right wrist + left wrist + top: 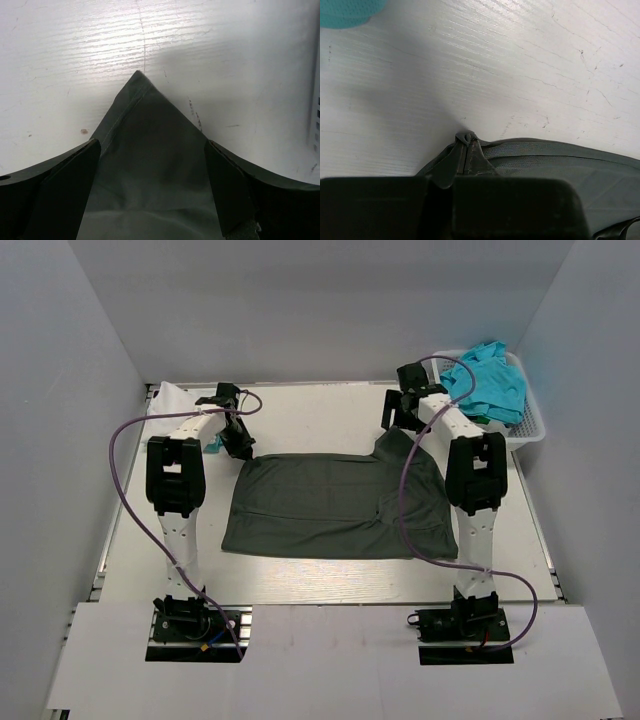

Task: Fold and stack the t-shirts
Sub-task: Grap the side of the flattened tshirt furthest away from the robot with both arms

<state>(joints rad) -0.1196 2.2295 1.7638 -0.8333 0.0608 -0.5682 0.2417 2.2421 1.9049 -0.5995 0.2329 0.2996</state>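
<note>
1. Table [320, 415]: white, and it bears everything below.
2. Dark t-shirt [330, 505]: spread flat mid-table between the arms, long axis running left to right, far edge toward both grippers.
3. Basket [533, 432]: white lattice at the far right corner, with turquoise t-shirts [488, 380] heaped in it.
4. White t-shirt [165, 402]: far left corner, with a scrap of teal cloth [345, 12] just beside it.
5. Left gripper [243, 452]: clamped tight on the dark shirt's far left corner, the fabric bunched in a small peak at its tips.
6. Right gripper [400, 425]: spread wide and holding nothing. The shirt's far right corner lies between its fingers [70, 180], apex pointing away from the wrist.

We judge the next move turns on item 6: the corner is already centred in the gap, so the right arm need only lower to the cloth and close.

From overhead we see both arms at the far edge but neither jaw state; only the wrist views settle those.
</note>
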